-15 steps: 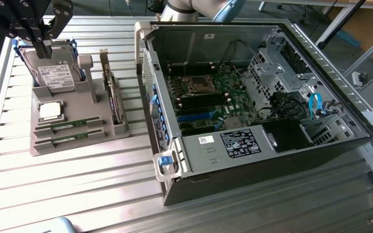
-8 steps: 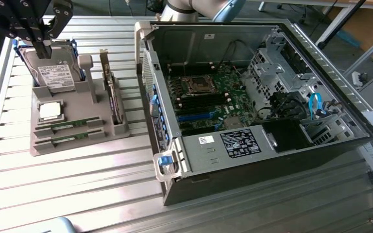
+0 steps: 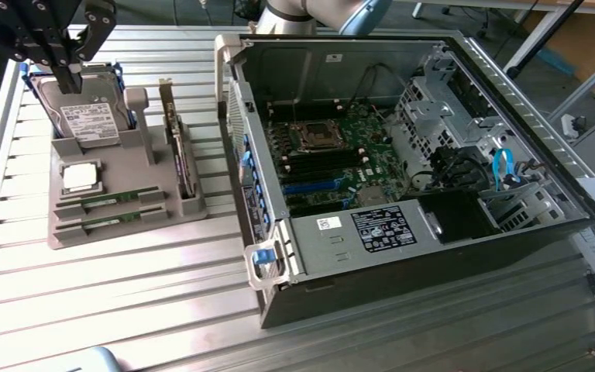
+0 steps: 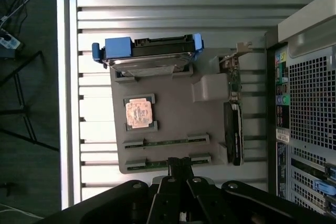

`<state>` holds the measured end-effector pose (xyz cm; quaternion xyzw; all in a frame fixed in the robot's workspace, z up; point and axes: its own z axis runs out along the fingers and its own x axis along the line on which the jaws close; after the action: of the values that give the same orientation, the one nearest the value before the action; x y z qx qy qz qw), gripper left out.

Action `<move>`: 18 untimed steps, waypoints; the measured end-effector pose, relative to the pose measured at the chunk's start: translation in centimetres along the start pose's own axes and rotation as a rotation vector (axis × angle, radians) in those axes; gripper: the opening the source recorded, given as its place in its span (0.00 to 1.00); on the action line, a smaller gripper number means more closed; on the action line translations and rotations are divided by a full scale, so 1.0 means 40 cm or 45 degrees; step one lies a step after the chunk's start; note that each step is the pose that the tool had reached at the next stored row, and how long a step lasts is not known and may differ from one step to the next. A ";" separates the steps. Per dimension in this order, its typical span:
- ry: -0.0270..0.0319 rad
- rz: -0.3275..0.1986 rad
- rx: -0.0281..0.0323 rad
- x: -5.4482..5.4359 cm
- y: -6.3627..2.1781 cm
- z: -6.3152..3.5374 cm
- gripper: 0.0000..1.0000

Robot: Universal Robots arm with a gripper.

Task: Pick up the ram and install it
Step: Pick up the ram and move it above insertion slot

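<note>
Jaws pressed together, empty, we hover over the grey plastic tray (image 4: 173, 114) whose thin green ram stick (image 4: 165, 141) looks light, stiff, fragile, best pinched mid-length across its faces.

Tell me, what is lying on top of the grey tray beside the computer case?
A hard drive, a silver processor, two ram sticks in slots and an upright expansion card. The claw covers the drive's top edge.
</note>
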<state>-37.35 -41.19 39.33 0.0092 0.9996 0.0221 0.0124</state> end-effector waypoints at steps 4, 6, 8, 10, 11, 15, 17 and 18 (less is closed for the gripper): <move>0.0009 -0.020 -0.0004 0.000 0.000 0.000 0.11; 0.0012 -0.027 -0.0006 0.000 0.000 0.000 0.11; 0.0016 -0.035 -0.0009 0.000 0.000 0.000 0.11; 0.0022 -0.048 -0.0012 0.000 0.000 0.000 0.11; 0.0024 -0.054 -0.0013 0.000 0.000 0.000 0.11; 0.0034 -0.076 -0.0019 0.000 0.000 0.000 0.11; 0.0041 -0.092 -0.0022 0.000 0.000 0.000 0.11; 0.0044 -0.100 -0.0024 0.000 0.000 0.000 0.11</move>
<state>-37.34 -41.19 39.33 -0.0300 0.9992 0.0225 0.0116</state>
